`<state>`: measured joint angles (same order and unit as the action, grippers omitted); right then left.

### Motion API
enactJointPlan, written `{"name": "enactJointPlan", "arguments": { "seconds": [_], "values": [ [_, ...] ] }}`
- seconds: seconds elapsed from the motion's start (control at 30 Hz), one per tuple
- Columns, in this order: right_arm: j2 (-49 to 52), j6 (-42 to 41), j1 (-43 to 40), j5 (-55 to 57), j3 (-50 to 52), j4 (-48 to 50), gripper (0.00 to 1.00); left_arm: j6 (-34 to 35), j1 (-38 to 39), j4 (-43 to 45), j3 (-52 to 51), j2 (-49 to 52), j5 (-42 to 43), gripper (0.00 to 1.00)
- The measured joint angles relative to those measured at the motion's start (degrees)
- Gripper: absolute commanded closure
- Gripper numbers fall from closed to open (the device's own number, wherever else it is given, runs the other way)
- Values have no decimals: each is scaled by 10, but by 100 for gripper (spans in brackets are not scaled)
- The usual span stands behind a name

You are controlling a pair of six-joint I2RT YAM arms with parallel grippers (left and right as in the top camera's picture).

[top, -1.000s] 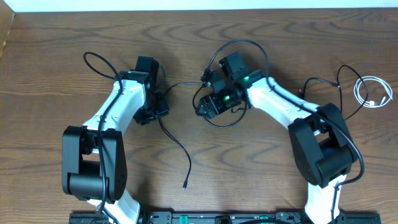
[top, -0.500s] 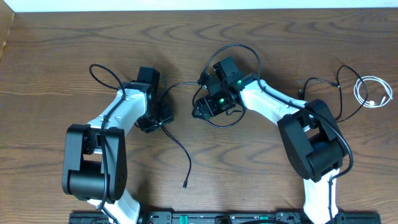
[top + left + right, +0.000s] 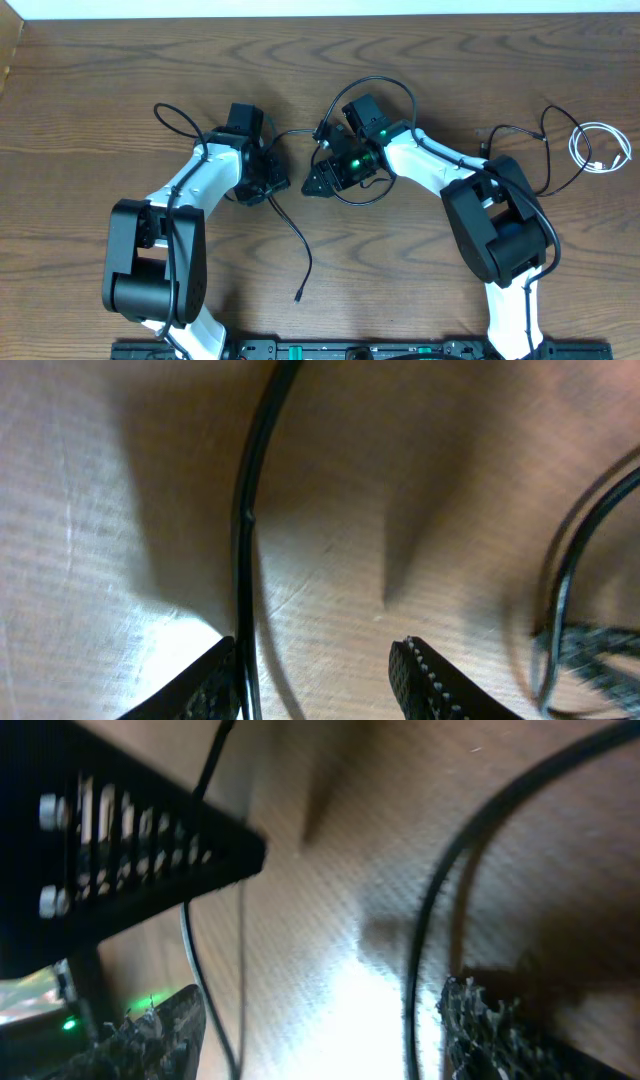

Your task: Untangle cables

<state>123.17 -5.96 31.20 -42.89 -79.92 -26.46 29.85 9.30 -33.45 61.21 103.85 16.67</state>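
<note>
Left tool (image 3: 312, 660) and right tool (image 3: 320, 1005) both gape — black cables (image 3: 245, 510) running between their fingers, ungripped.

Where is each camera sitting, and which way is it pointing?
Overhead: fixed above, facing straight down at the table; both arms, left gripper and right gripper nearly meeting.
Left wrist: on the left arm, facing down at wood; own fingertips beside a black cable.
Right wrist: on the right arm, close over wood; black cable between own fingertips.
Shared: both wrist views show black cable on wood.
</note>
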Motion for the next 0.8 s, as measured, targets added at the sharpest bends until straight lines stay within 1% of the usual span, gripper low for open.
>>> {"name": "enactJointPlan", "arguments": {
  "seconds": [0.13, 0.4, 0.67, 0.73, 0.8],
  "values": [
    [10, -2, 0, -31, -1, 0, 34, 11, 0, 29, 0, 0, 13, 50],
    [46, -14, 0, -129, -7, 23, 36, 19, 0, 78, 0, 0, 72, 51],
    [81, -28, 0, -219, -7, 67, 39, 19, 0, 104, 0, 0, 89, 51],
    [84, -28, 0, -231, -7, 68, 39, 19, 0, 115, 0, 0, 89, 51],
    [85, -28, 0, -233, -7, 70, 42, 19, 0, 125, 0, 0, 90, 51]
  ]
}}
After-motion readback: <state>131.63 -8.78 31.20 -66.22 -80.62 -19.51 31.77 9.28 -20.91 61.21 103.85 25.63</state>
